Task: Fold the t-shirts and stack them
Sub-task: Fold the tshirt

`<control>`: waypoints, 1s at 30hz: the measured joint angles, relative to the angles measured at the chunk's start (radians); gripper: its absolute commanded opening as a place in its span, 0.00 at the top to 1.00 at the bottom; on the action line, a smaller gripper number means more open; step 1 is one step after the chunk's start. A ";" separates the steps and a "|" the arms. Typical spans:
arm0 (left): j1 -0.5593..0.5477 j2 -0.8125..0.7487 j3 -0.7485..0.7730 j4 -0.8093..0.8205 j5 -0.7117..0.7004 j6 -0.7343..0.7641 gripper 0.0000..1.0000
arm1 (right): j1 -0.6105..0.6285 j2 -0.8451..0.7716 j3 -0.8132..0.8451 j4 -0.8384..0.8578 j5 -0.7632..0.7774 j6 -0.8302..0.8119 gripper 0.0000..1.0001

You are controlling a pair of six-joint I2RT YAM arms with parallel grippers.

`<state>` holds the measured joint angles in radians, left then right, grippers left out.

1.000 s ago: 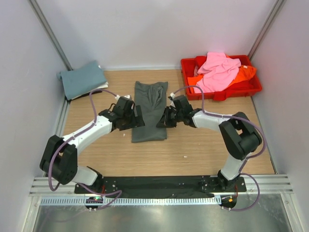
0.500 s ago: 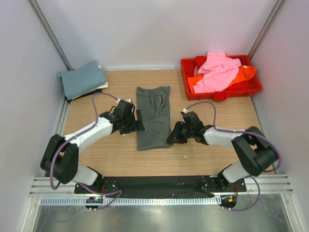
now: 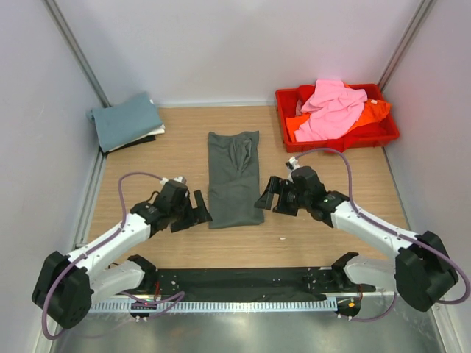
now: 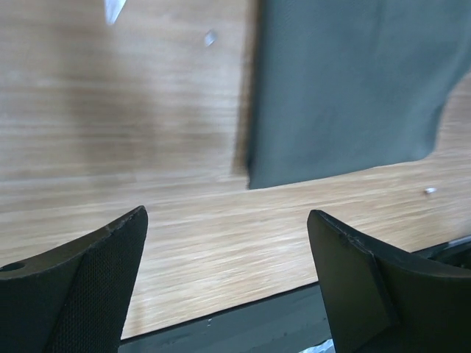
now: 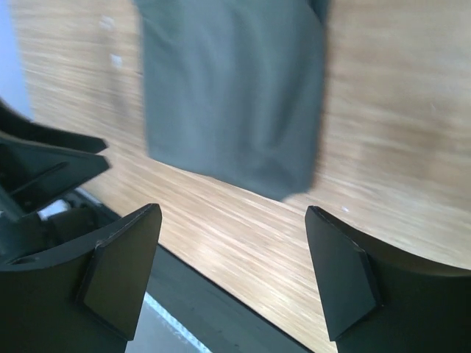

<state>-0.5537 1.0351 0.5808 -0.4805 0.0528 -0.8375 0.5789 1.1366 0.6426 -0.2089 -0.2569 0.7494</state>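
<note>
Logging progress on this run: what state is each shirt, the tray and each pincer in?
Grey shirt: folded into a long strip, lying flat, unheld.
Teal shirt: folded, top of the corner stack.
White shirt: under the teal, only an edge showing.
Pink shirt: crumpled, in the tray.
Orange shirt: crumpled, under the pink.
Tray: holds both unfolded shirts.
Left pincer: open, empty.
Right pincer: open, empty.

A dark grey t-shirt (image 3: 234,179) is lying on the wood-grain tabletop (image 3: 184,140). A pink t-shirt (image 3: 333,110) is spilling over the red tray (image 3: 346,141).
</note>
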 measured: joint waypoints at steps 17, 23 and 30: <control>-0.017 0.110 -0.139 0.279 0.056 -0.153 0.27 | 0.002 0.245 -0.126 0.217 -0.053 0.059 0.42; -0.063 0.183 -0.130 0.379 0.062 -0.182 0.35 | 0.002 0.269 -0.133 0.247 -0.062 0.062 0.58; -0.101 0.224 -0.121 0.415 0.062 -0.203 0.49 | 0.002 0.283 -0.137 0.247 -0.064 0.062 0.71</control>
<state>-0.6552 1.2594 0.4599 -0.0650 0.1150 -1.0409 0.5804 1.4193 0.5060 0.0380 -0.3210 0.8116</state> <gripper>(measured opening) 0.560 0.318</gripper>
